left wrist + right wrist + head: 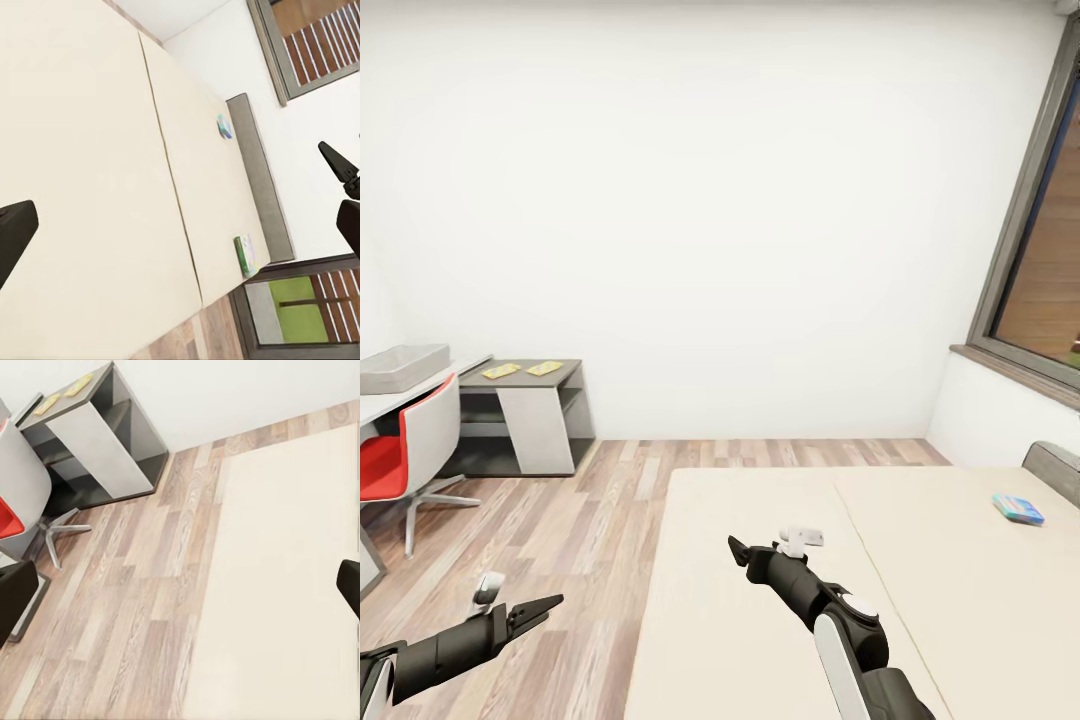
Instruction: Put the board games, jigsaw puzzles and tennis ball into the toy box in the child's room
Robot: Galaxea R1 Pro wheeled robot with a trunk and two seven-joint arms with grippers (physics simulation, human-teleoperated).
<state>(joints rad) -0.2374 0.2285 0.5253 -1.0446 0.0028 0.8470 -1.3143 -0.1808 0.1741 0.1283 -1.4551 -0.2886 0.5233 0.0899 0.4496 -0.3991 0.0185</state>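
On the beige bed [780, 600] lie two board games: a small blue one [1018, 508] [224, 126] and a white-and-green one [246, 255] by the grey headboard [259, 172]. The grey toy box [402, 366] stands on the pale table [460, 368] at far left. Two flat yellow boards [500, 370] [79, 386] lie on the dark cabinet, too small to tell whether they are the jigsaw puzzles. The tennis ball is out of view. My left gripper [550, 606] [178, 180] hangs open over the floor. My right gripper [736, 550] [187, 574] is open above the mattress, empty.
A red-and-white swivel chair [405, 450] stands at the table. The dark grey cabinet [530, 420] sits against the back wall. Wood floor [560, 520] runs between chair and bed. A window [1050, 270] is in the right wall.
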